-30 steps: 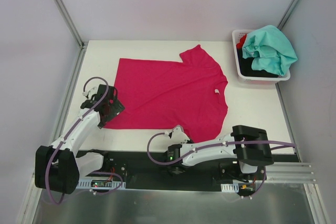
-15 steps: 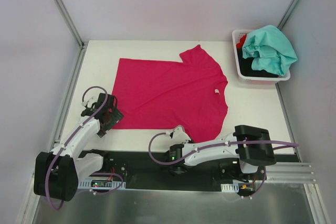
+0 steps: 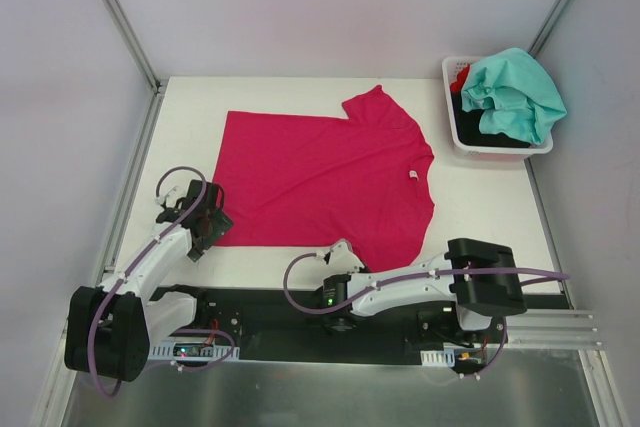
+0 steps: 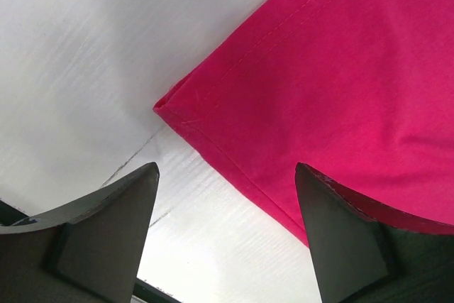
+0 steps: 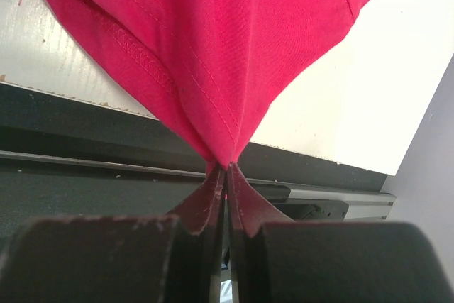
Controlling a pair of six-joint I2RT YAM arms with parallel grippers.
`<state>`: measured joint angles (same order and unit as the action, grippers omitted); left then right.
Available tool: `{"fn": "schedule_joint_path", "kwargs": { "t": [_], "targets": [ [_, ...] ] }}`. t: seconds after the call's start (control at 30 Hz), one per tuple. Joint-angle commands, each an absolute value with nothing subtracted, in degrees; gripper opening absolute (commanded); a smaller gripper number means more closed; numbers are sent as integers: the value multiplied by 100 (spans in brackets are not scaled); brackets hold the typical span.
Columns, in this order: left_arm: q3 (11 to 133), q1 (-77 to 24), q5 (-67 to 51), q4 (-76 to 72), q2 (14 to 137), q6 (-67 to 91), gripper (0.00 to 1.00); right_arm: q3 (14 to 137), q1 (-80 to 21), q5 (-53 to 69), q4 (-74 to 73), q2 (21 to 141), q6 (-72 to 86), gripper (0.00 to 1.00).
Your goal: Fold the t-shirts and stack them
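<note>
One magenta t-shirt (image 3: 325, 182) lies spread flat across the middle of the worktop (image 3: 480, 207), its neck toward the right edge. Cloth at its near sleeve is pinched tight in the closed right pincer (image 5: 225, 169), by the worktop's near edge. The left pincer (image 4: 227, 175) stands with jaws apart over the shirt's near-left hem corner, gripping nothing. A teal t-shirt (image 3: 515, 92) heaps over darker cloth, possibly black and red shirts, in the white basket (image 3: 500, 152) at the far right corner.
</note>
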<state>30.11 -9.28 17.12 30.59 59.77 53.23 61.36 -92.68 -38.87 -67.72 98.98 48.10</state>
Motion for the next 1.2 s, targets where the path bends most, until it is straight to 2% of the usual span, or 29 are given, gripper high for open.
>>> {"fn": "schedule_joint_path", "kwargs": {
  "t": [0.0,0.17,0.27,0.6,0.8,1.17],
  "targets": [
    [2865,-861,1916,3041,5968,5397,78,6135,-9255,-3841,-6935,9624,4781,5],
    [2865,-739,1828,3041,5915,5396,74,6152,-9246,-3832,-6961,9536,4746,5],
    [2830,-555,1723,2997,5959,5353,64,6170,-9246,-3823,-6970,9484,4702,5],
    [2699,-176,1328,2804,6012,5274,58,6188,-9246,-3744,-6952,9501,4658,6],
    [2619,202,1134,2707,5968,5150,47,6196,-9246,-3727,-6935,9501,4614,6],
    [2575,703,905,2593,6003,5036,46,6135,-9237,-3648,-6873,9457,4588,6]
  ]
}}
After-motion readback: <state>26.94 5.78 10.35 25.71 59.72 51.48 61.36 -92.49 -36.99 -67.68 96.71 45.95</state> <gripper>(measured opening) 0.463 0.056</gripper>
